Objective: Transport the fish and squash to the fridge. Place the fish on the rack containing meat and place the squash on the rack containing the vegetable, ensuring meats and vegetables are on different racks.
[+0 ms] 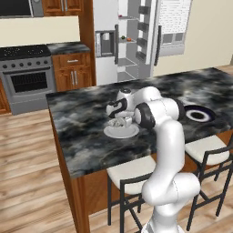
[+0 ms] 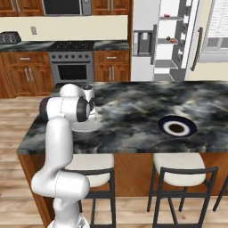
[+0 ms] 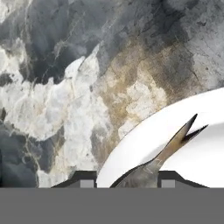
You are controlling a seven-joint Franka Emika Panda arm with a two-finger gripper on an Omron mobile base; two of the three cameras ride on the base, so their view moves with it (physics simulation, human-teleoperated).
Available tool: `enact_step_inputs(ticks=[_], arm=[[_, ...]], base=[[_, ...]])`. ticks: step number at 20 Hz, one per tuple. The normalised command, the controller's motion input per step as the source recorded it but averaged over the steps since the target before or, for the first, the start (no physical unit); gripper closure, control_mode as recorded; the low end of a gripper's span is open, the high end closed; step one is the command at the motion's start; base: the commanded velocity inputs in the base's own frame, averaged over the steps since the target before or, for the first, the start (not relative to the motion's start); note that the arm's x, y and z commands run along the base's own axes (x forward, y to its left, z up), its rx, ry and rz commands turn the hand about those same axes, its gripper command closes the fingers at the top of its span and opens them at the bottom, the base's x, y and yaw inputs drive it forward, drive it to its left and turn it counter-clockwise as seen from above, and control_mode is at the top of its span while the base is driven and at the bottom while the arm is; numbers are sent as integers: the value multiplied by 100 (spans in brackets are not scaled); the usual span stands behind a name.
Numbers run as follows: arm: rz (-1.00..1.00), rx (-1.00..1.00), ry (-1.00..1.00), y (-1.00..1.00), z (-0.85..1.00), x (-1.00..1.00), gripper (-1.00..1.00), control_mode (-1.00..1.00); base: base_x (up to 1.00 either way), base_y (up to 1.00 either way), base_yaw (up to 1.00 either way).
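End effector (image 3: 124, 180) straddles fish (image 3: 175, 146) on pale plate (image 3: 144, 140); fingers alongside.

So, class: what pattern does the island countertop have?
Dark grey-black marble with pale veining, countertop; clearest in the hand view.

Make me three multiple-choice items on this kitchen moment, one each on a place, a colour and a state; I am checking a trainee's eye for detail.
1. Where does the fish lie?
A. on the pale round plate
B. on the dark-blue plate
C. on a fridge shelf

2. What colour is the counter?
A. plain white
B. dark marbled grey
C. wood brown

3. How does the fridge stand?
A. both doors shut
B. one door open, shelves showing
C. lying on its side

Answers: 1 A, the hand view shows its forked tail on the white plate between the jaws of the gripper. 2 B, both base views show the marbled top. 3 B, pale shelves show beside the dispenser door.
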Motion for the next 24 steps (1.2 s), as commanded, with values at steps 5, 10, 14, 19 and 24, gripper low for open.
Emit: enact_step_inputs(ticks=[5, 10, 14, 19, 24], arm=[[-11, 0, 0, 2, -10, -28, 100, -100], [-26, 0, -6, -2, 14, -96, 100, -100], [-25, 0, -6, 0, 30, -98, 100, -100], [-13, 1, -15, -1, 31, -100, 100, -100], [-1, 5, -21, -12, 76, -99, 100, -100]], base=[[0, 0, 0], [0, 0, 0], [0, 0, 0], [0, 0, 0], [0, 0, 0]])
